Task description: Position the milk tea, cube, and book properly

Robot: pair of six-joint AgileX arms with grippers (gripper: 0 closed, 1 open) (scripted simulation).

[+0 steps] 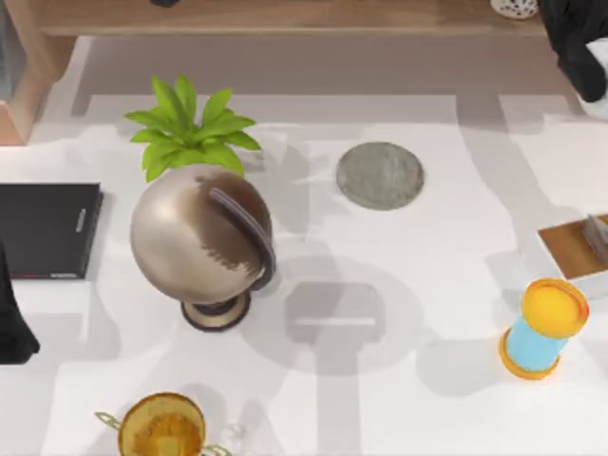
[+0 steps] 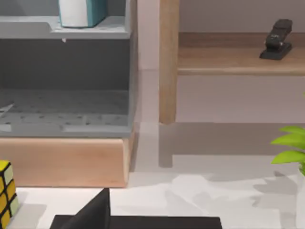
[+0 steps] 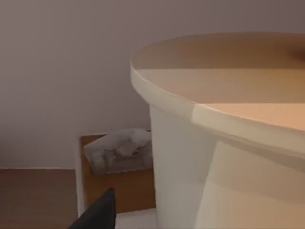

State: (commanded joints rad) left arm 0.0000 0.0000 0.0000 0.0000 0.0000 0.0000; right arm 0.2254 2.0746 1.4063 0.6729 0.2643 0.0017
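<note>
The left arm (image 1: 11, 328) of the AgileX pair hangs at the tabletop's (image 1: 446, 313) left edge, just beside a flat black slab (image 1: 47, 230). Its wrist view shows a dark part of the left tool (image 2: 95, 214) over that slab; whether this tool is released or clenched cannot be told. The cube (image 2: 6, 193), a puzzle cube showing yellow and white faces, stands on the tabletop near the tool, against the wooden base of a grey shelf unit (image 2: 71, 78). The light-blue book (image 2: 81, 12) stands upright on that unit's upper shelf, well apart from the tool. A black stapler (image 2: 276, 40) rests on a wooden shelf (image 2: 238, 59) farther off.

The right arm (image 1: 578, 43) reaches in at the far right corner. The right tool (image 3: 97, 212) sits close to a broad cream-white round vessel (image 3: 228, 157); its state cannot be told either. Behind it, a white-rimmed tray (image 3: 119, 188) with a wooden floor holds a grey stone (image 3: 119, 150).

Across the tabletop stand a bronze globe (image 1: 195, 237), a leafy green plant (image 1: 190, 128), a grey round mat (image 1: 380, 175), a short blue cylinder with yellow ends (image 1: 543, 328) and a gold trophy (image 1: 161, 427).
</note>
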